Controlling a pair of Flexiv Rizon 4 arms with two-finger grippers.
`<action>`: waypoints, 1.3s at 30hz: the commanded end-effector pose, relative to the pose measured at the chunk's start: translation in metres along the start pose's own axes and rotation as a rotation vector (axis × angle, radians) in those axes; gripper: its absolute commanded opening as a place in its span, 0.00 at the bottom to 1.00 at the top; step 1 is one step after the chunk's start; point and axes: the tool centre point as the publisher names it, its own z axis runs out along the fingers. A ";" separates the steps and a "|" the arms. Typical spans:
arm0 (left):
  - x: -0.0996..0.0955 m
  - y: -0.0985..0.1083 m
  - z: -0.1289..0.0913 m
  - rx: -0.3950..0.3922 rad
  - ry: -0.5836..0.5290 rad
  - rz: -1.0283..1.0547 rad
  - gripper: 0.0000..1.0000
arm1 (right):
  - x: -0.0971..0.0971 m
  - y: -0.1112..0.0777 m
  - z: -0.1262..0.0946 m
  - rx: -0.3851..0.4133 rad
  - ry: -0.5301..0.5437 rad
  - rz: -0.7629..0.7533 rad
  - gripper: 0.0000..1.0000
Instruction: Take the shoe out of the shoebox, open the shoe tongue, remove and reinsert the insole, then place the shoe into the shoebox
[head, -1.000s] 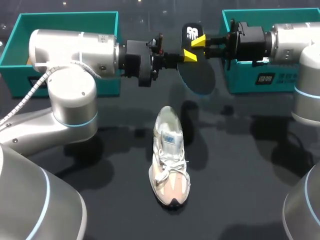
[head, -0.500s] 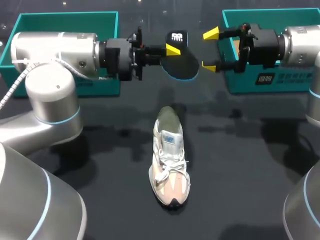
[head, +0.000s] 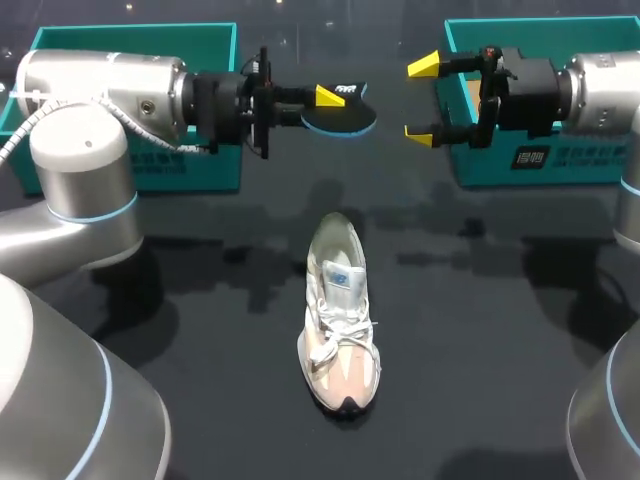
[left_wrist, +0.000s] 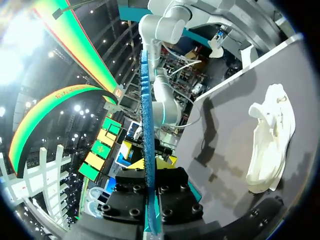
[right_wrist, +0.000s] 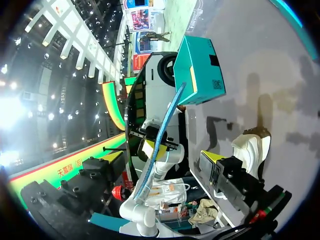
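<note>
My shoe (head: 340, 320) lies on the table (head: 500, 330), toe toward me, heel away. Beyond the heel, my left gripper (head: 328, 103) pinches the insole (head: 350, 122) flat. Beyond and rightward, my right gripper (head: 421, 99) gapes wide, empty.

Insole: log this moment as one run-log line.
left gripper: shut on insole, above table | right gripper: open, apart from insole | shoe: upright on table, unheld

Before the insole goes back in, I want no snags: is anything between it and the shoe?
Nothing visible. The left gripper holds the insole beyond the shoe, with only bare tabletop between them; the open right gripper is off to the side.
</note>
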 end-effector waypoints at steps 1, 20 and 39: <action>-0.002 -0.003 0.004 0.020 -0.041 -0.180 0.00 | 0.000 -0.001 0.001 -0.002 -0.002 0.001 1.00; -0.006 -0.014 -0.009 -0.036 -0.080 -0.802 0.00 | 0.000 -0.001 0.001 -0.002 -0.002 0.001 1.00; -0.008 -0.022 0.003 0.020 -0.146 -1.428 0.00 | 0.000 -0.001 0.001 -0.002 -0.002 0.001 1.00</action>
